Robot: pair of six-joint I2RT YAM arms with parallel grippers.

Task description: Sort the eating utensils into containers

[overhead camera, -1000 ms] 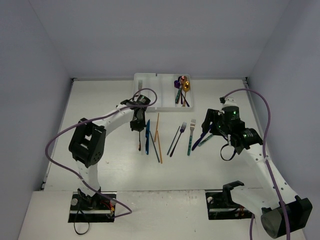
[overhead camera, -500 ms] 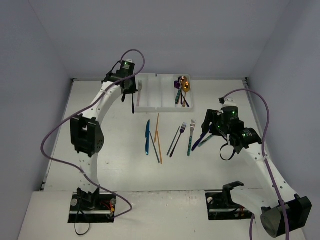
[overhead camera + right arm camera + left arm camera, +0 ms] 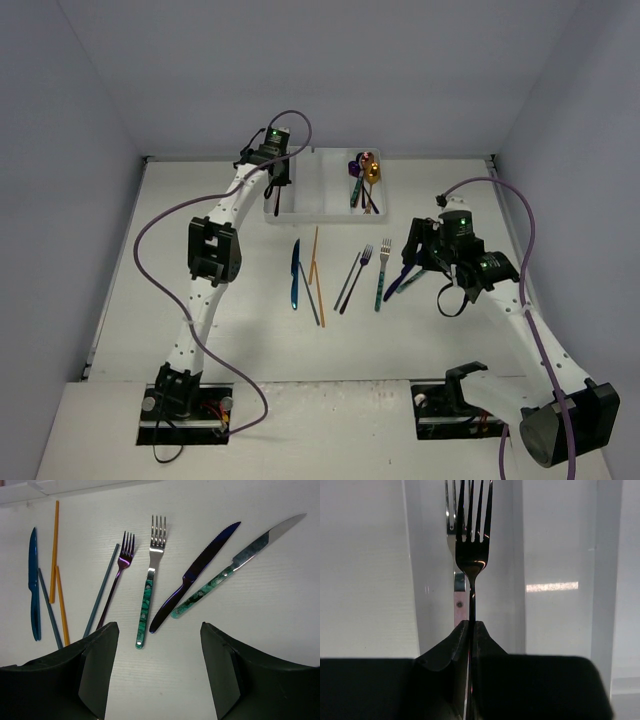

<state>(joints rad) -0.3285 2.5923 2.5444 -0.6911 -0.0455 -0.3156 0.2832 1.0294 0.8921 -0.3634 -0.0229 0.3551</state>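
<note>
My left gripper (image 3: pixel 277 178) is shut on a dark fork (image 3: pixel 472 545) and holds it over the left compartment of the white tray (image 3: pixel 322 192). A silver fork with a pink handle (image 3: pixel 458 597) lies in that compartment below it. My right gripper (image 3: pixel 159 630) is open and empty above the table. Just beyond it lie a teal-handled fork (image 3: pixel 149 587), a dark purple knife (image 3: pixel 196 575) and a teal-handled knife (image 3: pixel 234 566). Further left are a purple fork (image 3: pixel 120 570), grey-blue chopsticks (image 3: pixel 102 590), orange chopsticks (image 3: pixel 55 545) and a blue knife (image 3: pixel 33 585).
Several spoons in purple, gold and other colours (image 3: pixel 364 172) lie in the tray's right compartment. The loose utensils form a row (image 3: pixel 340 275) in front of the tray. The enclosure walls stand behind the tray and at both sides.
</note>
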